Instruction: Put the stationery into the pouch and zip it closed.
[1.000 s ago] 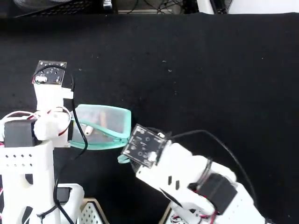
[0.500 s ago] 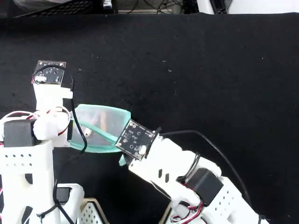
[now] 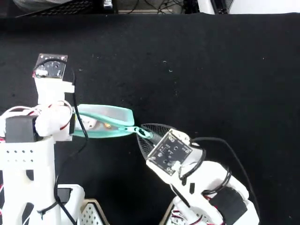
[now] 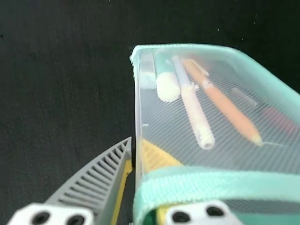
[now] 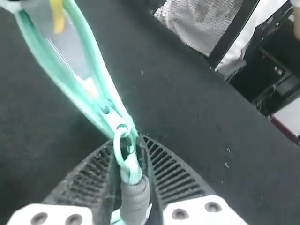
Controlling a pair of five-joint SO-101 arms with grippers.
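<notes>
Black bench (image 3: 211, 70) spreads ahead of the right tool (image 5: 126, 141), pinched on the zip pull (image 5: 124, 159); left tool (image 4: 135, 157) clamps the pouch (image 4: 206, 117) end; cables (image 3: 159, 5) beyond the bench.

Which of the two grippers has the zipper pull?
The right gripper, shut on the zipper pull at one end of the pouch; the left gripper clamps the opposite end instead.

The left arm (image 3: 44, 140) and right arm (image 3: 201, 176) are showing white printed shells with black motor blocks (image 3: 18, 129), trailing black and red-and-white cables (image 3: 212, 138), carrying square black camera boards (image 3: 169, 152), and ending in grey (left) and black (right) ribbed gripper fingers (image 5: 173, 174) with round screw holes.
</notes>
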